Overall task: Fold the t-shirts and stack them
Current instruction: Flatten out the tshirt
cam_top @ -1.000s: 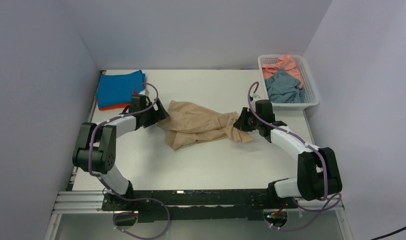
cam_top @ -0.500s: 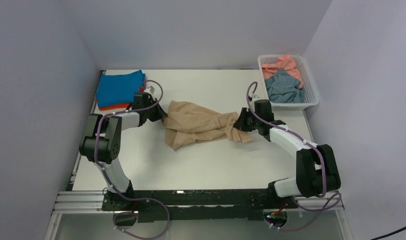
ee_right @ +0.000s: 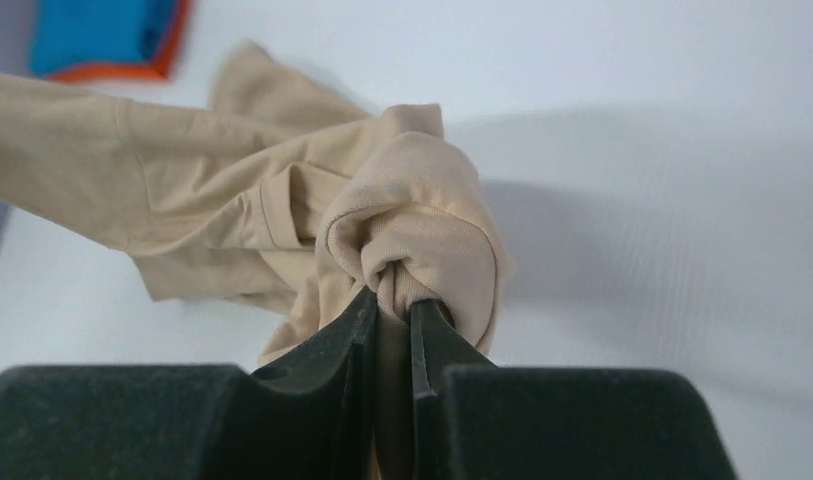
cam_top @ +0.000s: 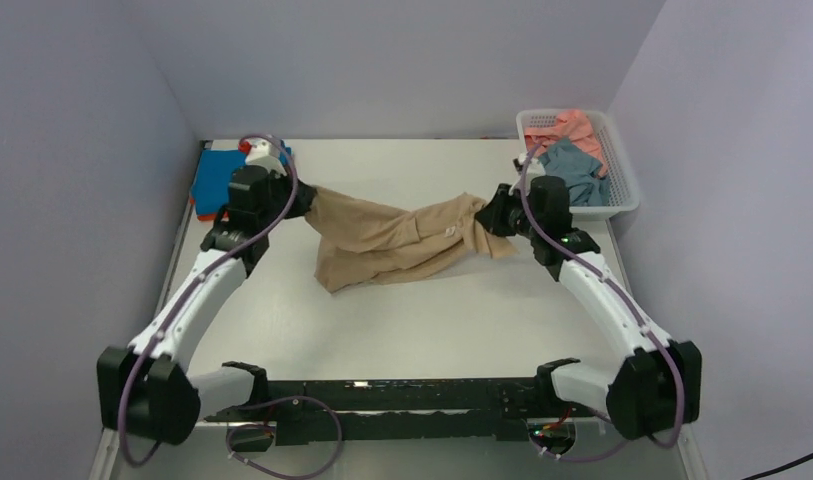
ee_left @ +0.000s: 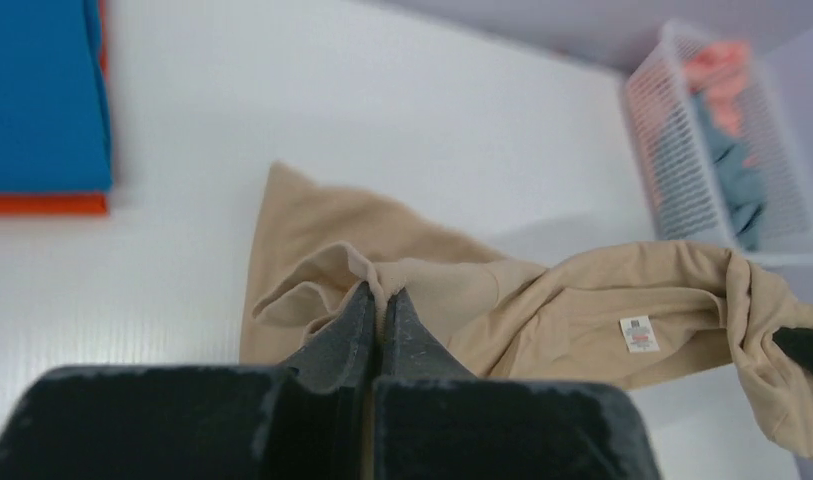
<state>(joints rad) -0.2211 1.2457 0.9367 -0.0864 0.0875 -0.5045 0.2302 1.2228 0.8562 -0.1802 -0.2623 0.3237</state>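
The left gripper [ee_left: 378,305] and right gripper [ee_right: 390,312] each pinched one end of the tan-beige t-shirt [cam_top: 382,240], slung between them, probably to spread it flat.

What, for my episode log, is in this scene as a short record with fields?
held shirt: tan t-shirt, unfolded, stretched between both grippers
left gripper: shut on tan t-shirt's left end
right gripper: shut on its bunched right end
stack: blue t-shirt folded on orange t-shirt, far left corner
basket: pink t-shirt, grey-blue t-shirt, unfolded
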